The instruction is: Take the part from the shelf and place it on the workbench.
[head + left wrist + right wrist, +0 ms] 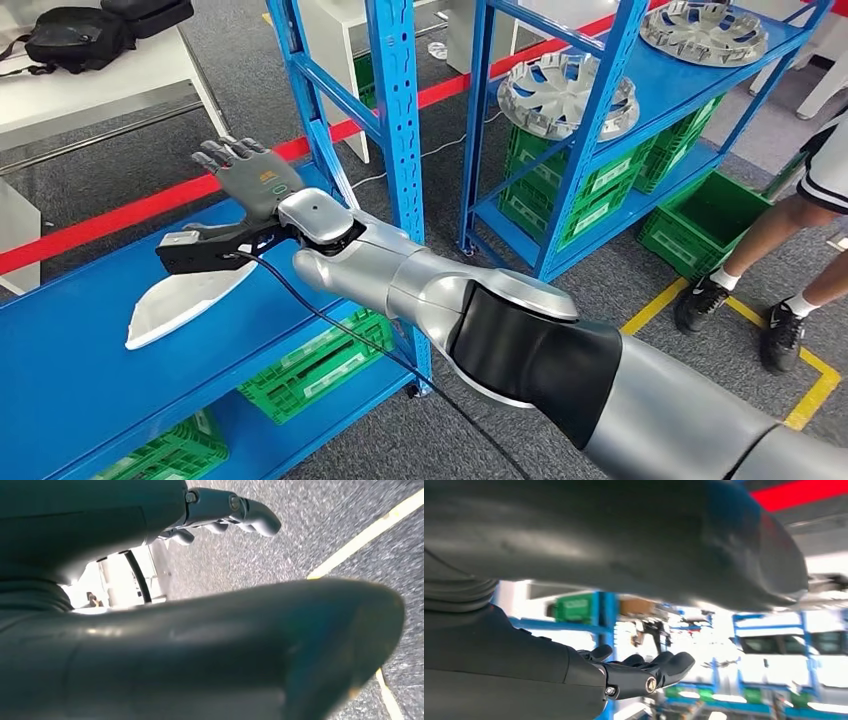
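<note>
While the right hand (pixel 245 175) hovers spread and empty just beyond the part (pixel 185 300) on the blue shelf (pixel 60 370), it should, I judge, drop and close on the part's near edge. The part is white, smooth, teardrop-flat. Left hand (pixel 225 515): open, empty.
</note>
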Available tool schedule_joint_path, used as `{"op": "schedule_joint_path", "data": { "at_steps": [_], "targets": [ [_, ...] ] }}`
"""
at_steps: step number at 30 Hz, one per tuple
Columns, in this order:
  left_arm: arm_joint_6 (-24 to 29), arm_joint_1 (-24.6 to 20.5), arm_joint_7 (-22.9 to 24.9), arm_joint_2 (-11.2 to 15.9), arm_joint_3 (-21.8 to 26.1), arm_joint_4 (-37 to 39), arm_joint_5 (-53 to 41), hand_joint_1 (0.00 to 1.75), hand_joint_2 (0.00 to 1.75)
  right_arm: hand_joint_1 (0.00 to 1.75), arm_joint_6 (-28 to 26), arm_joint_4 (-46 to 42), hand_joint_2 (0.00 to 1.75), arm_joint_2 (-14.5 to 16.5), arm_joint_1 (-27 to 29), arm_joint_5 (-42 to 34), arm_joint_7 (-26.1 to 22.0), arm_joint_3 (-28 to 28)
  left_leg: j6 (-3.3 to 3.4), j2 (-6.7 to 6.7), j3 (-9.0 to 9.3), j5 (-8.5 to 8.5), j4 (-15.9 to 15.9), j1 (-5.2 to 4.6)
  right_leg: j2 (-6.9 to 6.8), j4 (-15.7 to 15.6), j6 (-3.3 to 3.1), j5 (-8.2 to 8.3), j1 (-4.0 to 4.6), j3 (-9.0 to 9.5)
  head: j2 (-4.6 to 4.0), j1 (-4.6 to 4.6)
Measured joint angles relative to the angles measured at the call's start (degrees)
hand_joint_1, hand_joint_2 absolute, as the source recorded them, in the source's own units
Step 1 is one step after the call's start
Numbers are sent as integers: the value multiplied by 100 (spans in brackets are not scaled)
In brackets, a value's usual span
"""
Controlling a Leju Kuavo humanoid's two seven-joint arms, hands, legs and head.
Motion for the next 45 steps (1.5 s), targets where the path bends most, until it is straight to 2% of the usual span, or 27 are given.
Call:
{"op": "schedule_joint_path", "data": {
  "at_steps": [2,3,4,7,8,9,11,12,13,14,16,17,18,19,22,26,33,37,45],
  "targets": [
    [0,-4,-8,3,-1,4,-28,0,0,0,4,-50,0,105,30,13,-124,1,59,26,-10,871,-709,-26,16,13,32,-148,11,141,0,-12],
    [0,-10,-12,5,-1,4,-34,0,0,0,12,-76,0,161,57,18,-163,4,80,36,-5,1249,-958,-42,28,23,61,-227,25,181,0,-17],
    [0,-16,-15,7,-1,4,-36,0,0,0,20,-99,0,208,81,21,-186,7,95,43,-6,1468,-1089,-56,39,26,90,-305,39,207,0,-22],
    [0,-38,-24,-5,0,-1,-36,0,0,0,32,-169,0,299,90,29,-204,12,148,39,61,1487,-1117,-32,25,46,179,-484,57,285,0,-16],
    [0,-47,-28,-9,0,-3,-37,0,0,0,36,-187,0,321,84,35,-213,12,180,38,88,1478,-1130,-17,6,182,213,-576,54,236,0,-5],
    [0,-55,-34,-13,0,-5,-37,0,0,0,46,-200,0,338,90,42,-221,13,212,39,112,1462,-1142,-4,-16,446,249,-717,48,108,0,7],
    [0,-70,-44,-10,0,-8,-42,0,0,0,84,-213,0,362,148,61,-234,14,249,38,135,1413,-1139,-7,-39,1202,293,-1032,31,-349,0,26],
    [0,-75,-48,-10,0,-8,-46,0,0,0,104,-214,0,369,195,71,-236,14,254,36,141,1393,-1134,-8,-42,1499,300,-1101,25,-563,0,31],
    [0,-77,-49,-10,0,-8,-52,0,0,0,123,-214,0,376,241,79,-242,14,255,32,147,1375,-1125,-10,-43,1593,295,-1043,22,-690,0,34],
    [0,-78,-43,-10,0,-8,-57,0,0,0,139,-215,0,383,278,83,-253,15,254,25,154,1360,-1115,-14,-44,1464,279,-875,22,-704,0,37],
    [0,-82,-21,-16,0,-7,-62,0,0,0,174,-216,0,402,311,84,-291,19,246,12,170,1341,-1094,-27,-49,724,200,-390,44,-462,0,42],
    [0,-85,-8,-23,0,-7,-62,0,0,0,195,-216,0,413,317,78,-318,20,230,5,177,1333,-1086,-40,-53,382,155,-216,60,-333,0,44],
    [0,-85,3,-29,0,-6,-62,0,0,0,218,-216,0,428,326,71,-349,22,206,1,182,1330,-1086,-45,-54,157,119,-111,74,-247,0,53],
    [0,-84,11,-30,0,-6,-62,0,0,0,249,-216,0,448,344,60,-389,23,191,-3,186,1302,-1084,-48,-54,57,123,-59,82,-213,0,59],
    [0,-81,9,-20,-1,-6,-49,0,0,0,352,-216,0,534,452,24,-508,27,172,-2,218,1268,-1104,-43,-44,26,180,-20,83,-193,0,72],
    [0,-81,2,-8,-2,-6,-38,0,0,0,405,-216,0,611,604,15,-539,43,110,-2,260,1318,-1142,-43,-45,27,145,-25,83,-171,0,71],
    [0,-81,-33,3,-2,-7,-40,0,0,0,652,-216,0,688,774,-87,-724,58,70,-4,273,1304,-1157,-43,-42,28,105,-52,84,-166,0,73],
    [0,-81,-33,5,1,-8,-37,0,0,0,913,-204,175,752,988,-170,-799,65,63,-4,274,1287,-1157,-43,-42,23,101,-68,83,-161,0,73],
    [0,-47,-10,20,8,-7,-16,0,0,0,1317,-91,175,805,1343,-161,-757,141,68,-5,275,1266,-1157,-46,-43,14,98,-83,80,-152,0,73]
  ]
}}
